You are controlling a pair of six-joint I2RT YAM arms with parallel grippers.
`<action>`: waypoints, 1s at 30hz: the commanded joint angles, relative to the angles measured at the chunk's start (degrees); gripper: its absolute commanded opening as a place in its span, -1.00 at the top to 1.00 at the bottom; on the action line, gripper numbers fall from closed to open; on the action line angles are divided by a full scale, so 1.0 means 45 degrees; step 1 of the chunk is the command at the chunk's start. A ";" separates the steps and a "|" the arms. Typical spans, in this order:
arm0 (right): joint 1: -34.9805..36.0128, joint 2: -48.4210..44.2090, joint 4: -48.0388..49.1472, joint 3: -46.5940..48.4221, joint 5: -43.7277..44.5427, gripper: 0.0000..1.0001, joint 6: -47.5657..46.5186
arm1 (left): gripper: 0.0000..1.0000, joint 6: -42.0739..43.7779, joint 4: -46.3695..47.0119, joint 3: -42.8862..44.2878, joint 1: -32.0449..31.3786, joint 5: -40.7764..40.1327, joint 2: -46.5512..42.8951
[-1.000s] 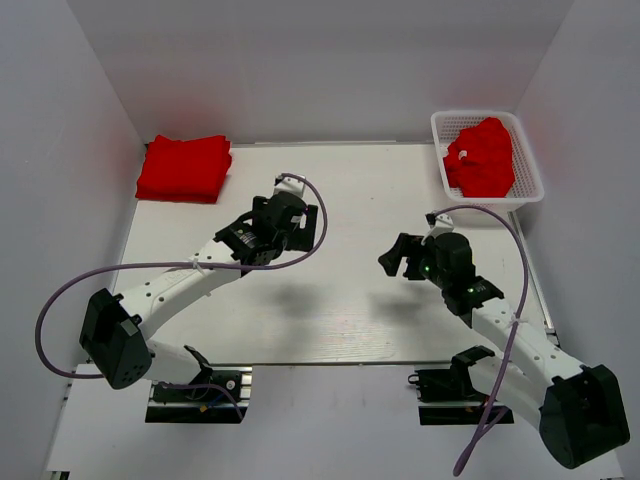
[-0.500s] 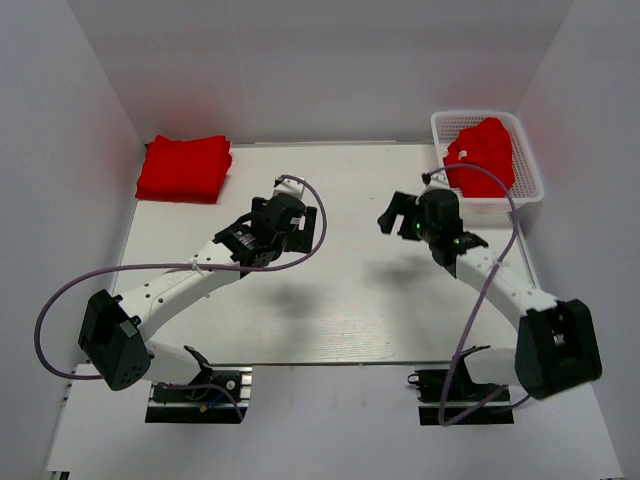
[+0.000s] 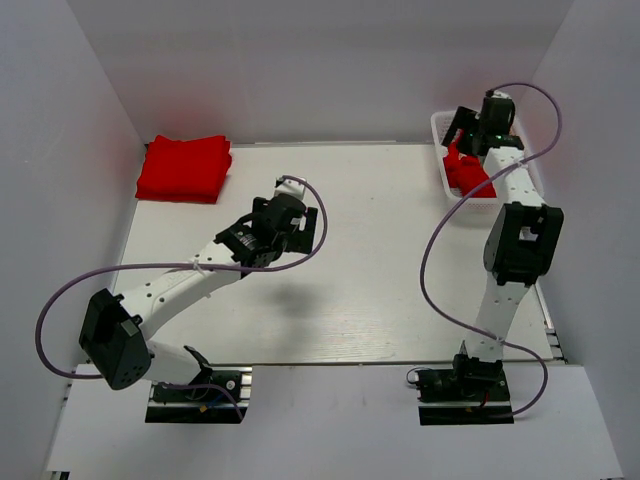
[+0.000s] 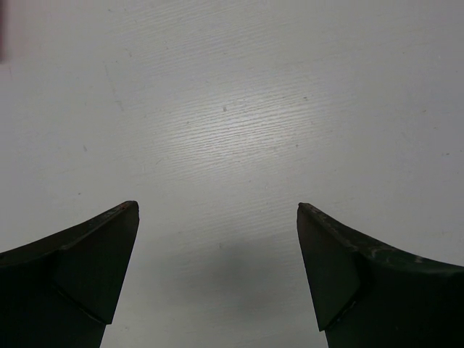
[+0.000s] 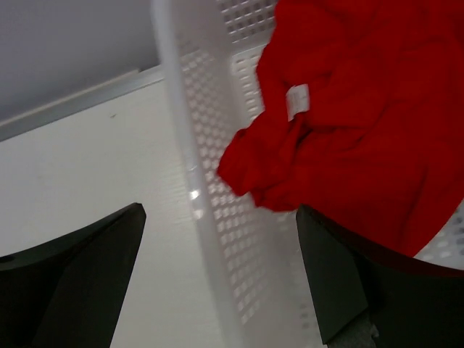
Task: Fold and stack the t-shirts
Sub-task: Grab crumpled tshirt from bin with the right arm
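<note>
- My left arm (image 3: 170, 285): bent low, angled forward and inward.
- My left gripper (image 4: 217, 217): pointing down, fingers spread wide, nothing held.
- My right arm (image 3: 515, 250): stretched almost straight forward.
- My right gripper (image 5: 217, 217): fingers spread wide, nothing held.

Folded t-shirts (image 3: 184, 168) sit at the table's (image 3: 350, 310) far left corner. The basket (image 5: 181, 109) at far right holds loose t-shirts (image 5: 362, 123). The left gripper (image 4: 217, 206) hangs over mid-table, the right gripper (image 3: 458, 128) over the basket's left wall.

White mesh basket (image 5: 225, 239), far right of table (image 3: 380, 300)
</note>
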 commanded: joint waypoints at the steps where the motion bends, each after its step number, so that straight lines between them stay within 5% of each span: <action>1: -0.0892 0.1944 -0.2772 0.3404 0.0019 -0.81 -0.0706 | -0.99 0.0078 0.0498 -0.0244 -0.0050 -0.0410 -0.0569; 12: -0.2319 0.4703 0.1259 0.3891 -0.0215 -0.81 -0.1661 | -0.99 0.0235 0.1221 -0.0927 0.0067 -0.0155 -0.0434; 25: -0.2436 0.7108 0.1733 0.5004 -0.0369 -0.70 -0.1705 | -0.99 0.0371 0.1221 -0.0810 0.0184 -0.0527 0.0056; 26: -0.2417 0.7089 0.1811 0.4946 -0.0467 -0.57 -0.1665 | -0.99 0.0371 0.1221 -0.0810 0.0184 -0.0527 0.0056; 30: -0.2436 0.6447 0.2240 0.4458 -0.0216 1.00 -0.1391 | -0.99 0.0371 0.1221 -0.0810 0.0184 -0.0527 0.0056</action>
